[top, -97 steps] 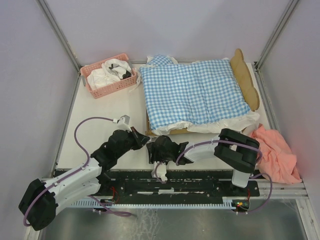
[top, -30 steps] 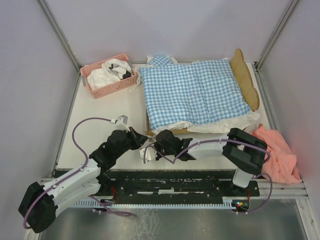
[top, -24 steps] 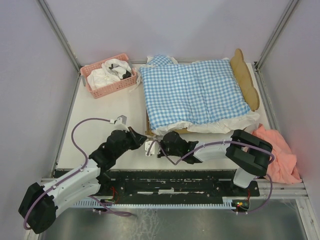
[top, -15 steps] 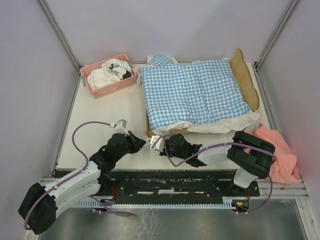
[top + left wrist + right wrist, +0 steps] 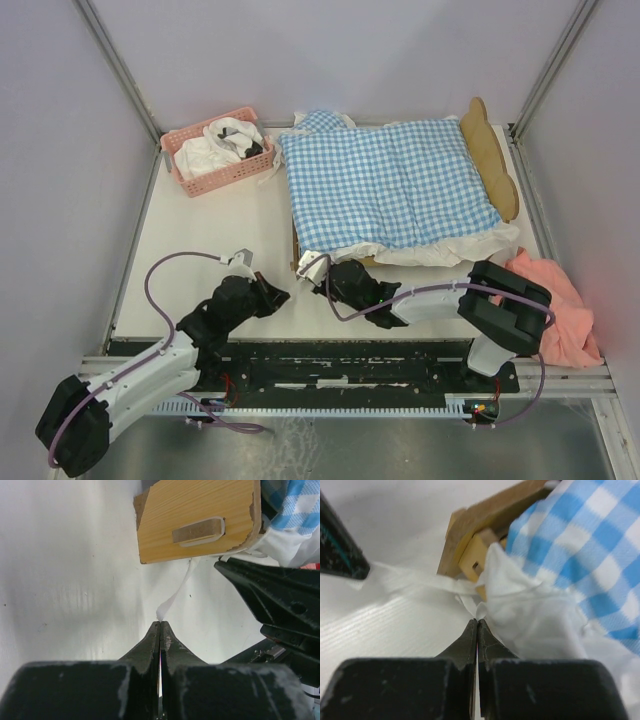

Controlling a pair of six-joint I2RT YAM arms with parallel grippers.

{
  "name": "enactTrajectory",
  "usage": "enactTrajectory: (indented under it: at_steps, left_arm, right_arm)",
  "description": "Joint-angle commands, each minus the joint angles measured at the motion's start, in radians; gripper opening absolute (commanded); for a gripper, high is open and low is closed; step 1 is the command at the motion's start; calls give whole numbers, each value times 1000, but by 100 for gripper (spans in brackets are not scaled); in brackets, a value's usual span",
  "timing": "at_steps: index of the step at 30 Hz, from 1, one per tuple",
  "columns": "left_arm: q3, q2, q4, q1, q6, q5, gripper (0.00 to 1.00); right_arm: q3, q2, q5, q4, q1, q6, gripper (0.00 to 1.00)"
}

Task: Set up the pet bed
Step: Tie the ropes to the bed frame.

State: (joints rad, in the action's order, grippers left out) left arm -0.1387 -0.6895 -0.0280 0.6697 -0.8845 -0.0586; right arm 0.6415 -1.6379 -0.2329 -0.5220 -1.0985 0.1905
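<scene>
The pet bed (image 5: 492, 165) rests on the white desk (image 5: 215, 250). Its long axis runs left to right, with the wavy headboard standing at the right end and the foot end pointing left. Blue-checked bedding (image 5: 385, 185) covers nearly all of it, and a white ruffle (image 5: 470, 245) spills over its near rail. A pink basket (image 5: 222, 180) of white cloths sits left of its far foot corner, apart from it. A peach cloth (image 5: 550, 305) lies crumpled by its near headboard corner. A thin white strap (image 5: 179, 587) trails from its near foot corner onto the desk. The left claw (image 5: 160, 625) is closed with its tips at the strap's loose end; I cannot tell whether it pinches the strap. The right claw (image 5: 477, 622) is closed too, tips against the ruffle at that same corner.
</scene>
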Motion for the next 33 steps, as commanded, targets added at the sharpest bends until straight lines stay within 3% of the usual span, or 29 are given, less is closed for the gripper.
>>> enactTrajectory:
  at_steps: [1,7,14,19,24,28,33]
  left_arm:
    - [4,31,12,-3,-11,19,3]
    - [4,54,7,-2,0,31,6]
    - [-28,56,-13,1,97,38,30]
    - [-42,57,-100,36,151,-25,31]
    - [-47,19,-211,127,229,-197,31]
    - [-36,-57,-337,187,284,-287,30]
    - [-54,-200,-466,209,331,-294,30]
  right_arm:
    - [82,-27,-61,13,2,-58,2]
    - [105,-57,-38,42,1,-69,2]
    - [54,-30,-40,7,1,-98,2]
    - [60,-37,-33,-3,0,-115,2]
    - [29,-26,-53,-52,1,-168,2]
    - [15,-32,-47,-90,0,-215,2]
    - [-16,-30,-78,-146,1,-256,2]
